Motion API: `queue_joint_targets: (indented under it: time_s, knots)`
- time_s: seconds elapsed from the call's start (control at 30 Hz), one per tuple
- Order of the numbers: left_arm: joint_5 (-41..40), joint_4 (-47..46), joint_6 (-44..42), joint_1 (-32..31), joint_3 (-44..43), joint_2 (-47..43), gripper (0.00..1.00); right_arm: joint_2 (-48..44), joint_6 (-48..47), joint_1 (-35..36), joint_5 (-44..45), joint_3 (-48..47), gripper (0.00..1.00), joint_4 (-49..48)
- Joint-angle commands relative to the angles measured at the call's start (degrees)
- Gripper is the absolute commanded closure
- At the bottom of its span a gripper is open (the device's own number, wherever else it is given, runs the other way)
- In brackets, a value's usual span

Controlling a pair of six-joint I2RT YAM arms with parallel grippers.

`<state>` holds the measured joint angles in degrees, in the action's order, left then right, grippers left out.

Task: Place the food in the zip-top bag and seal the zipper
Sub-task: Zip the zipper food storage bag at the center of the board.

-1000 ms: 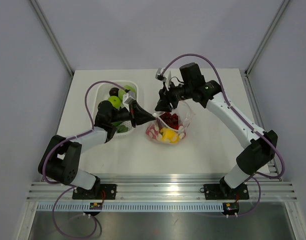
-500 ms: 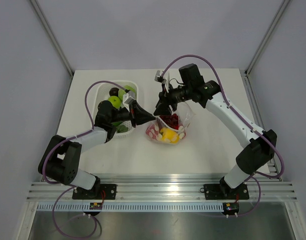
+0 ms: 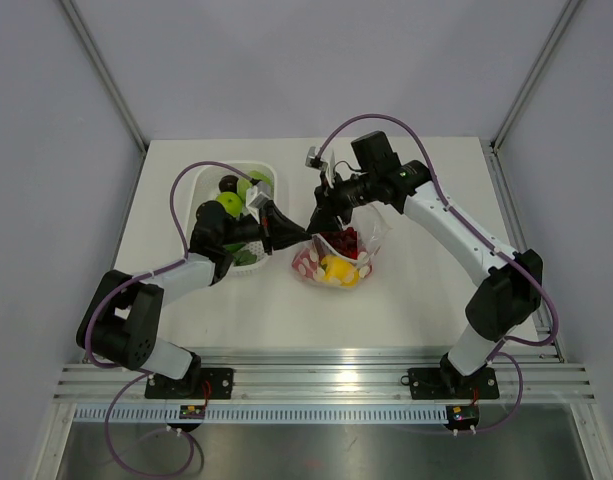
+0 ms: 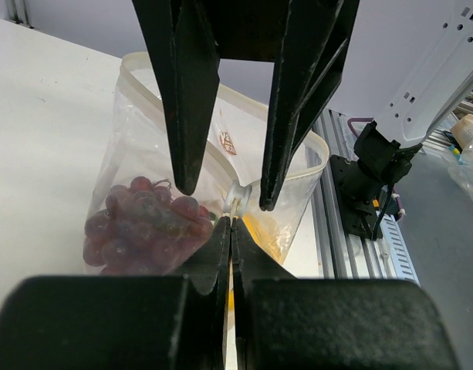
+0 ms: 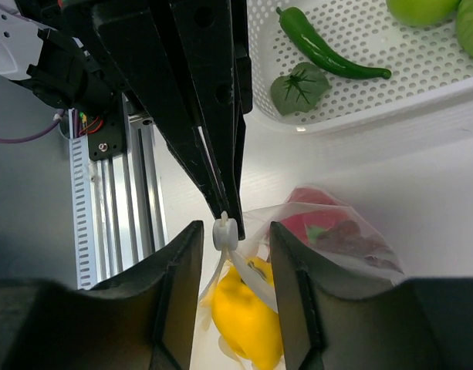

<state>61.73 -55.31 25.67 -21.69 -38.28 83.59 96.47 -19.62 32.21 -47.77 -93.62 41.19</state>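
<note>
The zip-top bag [image 3: 338, 256] lies mid-table and holds a dark purple grape bunch [image 4: 147, 220], a yellow piece [image 5: 248, 316] and a red piece [image 5: 313, 223]. Its mouth gapes, with the zipper strip [image 4: 155, 77] curving round it. My left gripper [image 3: 308, 236] is shut on the bag's corner at the zipper's end, which also shows in the left wrist view [image 4: 231, 223]. My right gripper [image 3: 321, 218] is open, its fingers [image 4: 186, 116] on either side of the white zipper slider [image 5: 224, 231] without touching it. The slider sits right at the left fingertips.
A white slotted basket [image 3: 271, 175] stands left of the bag, under my left arm. It holds green fruits [image 3: 229, 203], a dark piece [image 3: 227, 183], a green chili [image 5: 332, 54] and a green leafy piece [image 5: 302, 86]. The aluminium rail [image 4: 336, 177] runs along the near edge.
My right gripper has shifted slightly left and down toward the bag's corner, so its fingers now flank the slider. The left gripper and the bag have not moved.
</note>
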Motion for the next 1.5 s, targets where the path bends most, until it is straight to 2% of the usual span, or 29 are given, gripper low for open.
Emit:
queue_joint_targets:
  time_s: [0.0, 0.4, 0.67, 0.77, 0.97, 1.13, 1.47]
  knots:
    - [-0.12, -1.64, -1.24, -0.10, -2.50, -2.20, 1.00, 0.21, -0.95, 0.31, -2.33, -0.51, 0.54, 0.82]
    - [-0.04, -1.38, -1.06, -0.10, -3.20, -1.68, 1.00, 0.56, -1.04, 0.40, -2.24, -0.42, 0.71, 0.38]
    - [0.75, 0.11, -0.45, -0.10, -4.34, -1.15, 1.00, -1.27, 0.89, 1.63, 3.72, 1.77, 0.92, -3.56]
    - [1.46, 4.58, -0.27, -0.10, -6.54, -0.36, 1.00, -3.47, 1.51, 1.72, 6.18, 3.97, 0.98, -5.41]
    - [-1.35, 4.16, -1.94, -0.10, -4.79, -1.76, 1.00, -8.30, 1.34, 2.42, 11.89, 8.10, 1.00, -6.91]
    - [-3.28, 7.76, -4.92, -0.10, -4.70, -3.43, 1.00, -12.09, 1.16, 2.51, 14.98, 11.44, 1.00, -8.23]
    - [-5.66, 8.37, -6.51, 0.16, -3.73, -5.19, 1.00, -12.09, -0.69, 2.51, 20.16, 13.38, 1.00, -6.83]
